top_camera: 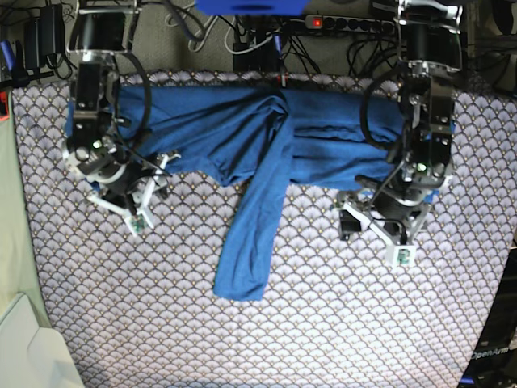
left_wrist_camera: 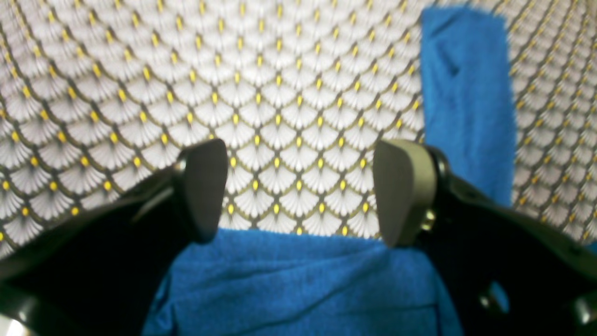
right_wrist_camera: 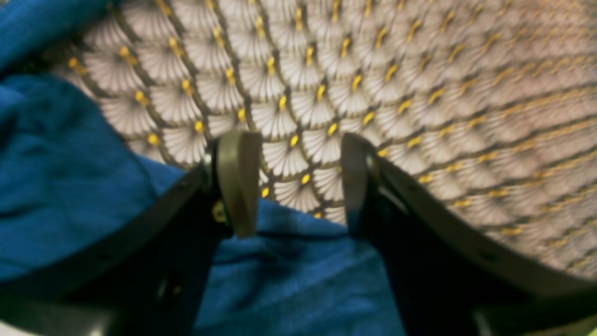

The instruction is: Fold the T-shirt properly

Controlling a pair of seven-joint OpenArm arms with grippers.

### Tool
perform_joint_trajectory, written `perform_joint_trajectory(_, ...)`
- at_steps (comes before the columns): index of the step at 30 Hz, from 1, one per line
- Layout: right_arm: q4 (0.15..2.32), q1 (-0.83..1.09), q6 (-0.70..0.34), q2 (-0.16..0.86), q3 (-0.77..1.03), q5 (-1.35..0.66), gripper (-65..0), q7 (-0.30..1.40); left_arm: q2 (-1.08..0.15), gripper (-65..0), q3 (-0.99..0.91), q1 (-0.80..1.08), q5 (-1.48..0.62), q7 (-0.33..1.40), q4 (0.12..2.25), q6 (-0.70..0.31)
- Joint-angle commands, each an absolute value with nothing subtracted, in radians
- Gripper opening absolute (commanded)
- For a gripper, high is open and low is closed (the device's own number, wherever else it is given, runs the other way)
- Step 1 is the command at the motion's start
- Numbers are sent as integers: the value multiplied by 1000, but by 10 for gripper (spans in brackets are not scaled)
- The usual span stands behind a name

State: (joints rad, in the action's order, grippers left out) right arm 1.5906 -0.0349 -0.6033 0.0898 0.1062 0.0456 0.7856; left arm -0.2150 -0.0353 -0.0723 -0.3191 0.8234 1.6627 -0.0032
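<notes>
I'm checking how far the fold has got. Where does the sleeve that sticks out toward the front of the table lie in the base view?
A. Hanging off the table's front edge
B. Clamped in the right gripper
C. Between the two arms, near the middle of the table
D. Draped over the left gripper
C: the sleeve of the shirt lies flat on the table cover, between the open left gripper and the open right gripper.
</notes>
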Motion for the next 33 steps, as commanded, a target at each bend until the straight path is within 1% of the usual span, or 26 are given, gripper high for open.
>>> perform_joint_trajectory(1, 1587, -58, -599, 114, 127, 41, -360, 766, -217, -173, -39, -101, -325, 799, 1676, -5)
perform_joint_trajectory(7, 1563, -59, -599, 124, 228, 39, -360, 765, -216, -173, -39, -113, -325, 799, 1675, -5)
perform_joint_trajectory(9, 1561, -54, -599, 140, 249, 39, -360, 765, -216, -173, -39, -113, -325, 799, 1673, -5)
perform_joint_trajectory(13, 1578, -8, -599, 148, 278, 38, -360, 765, -216, -173, -39, -114, -325, 799, 1673, -5)
perform_joint_trajectory(20, 1710, 107, -599, 142, 280, 36, -360, 765, -216, -173, -38, -140, -325, 799, 1626, -5)
perform_joint_trajectory(30, 1690, 136, -599, 148, 289, 41, -360, 765, -214, -173, -39, -154, -331, 799, 1624, -5)
perform_joint_trajectory(33, 1692, 154, -599, 148, 320, 41, -360, 765, -214, -173, -39, -153, -326, 799, 1629, -5)
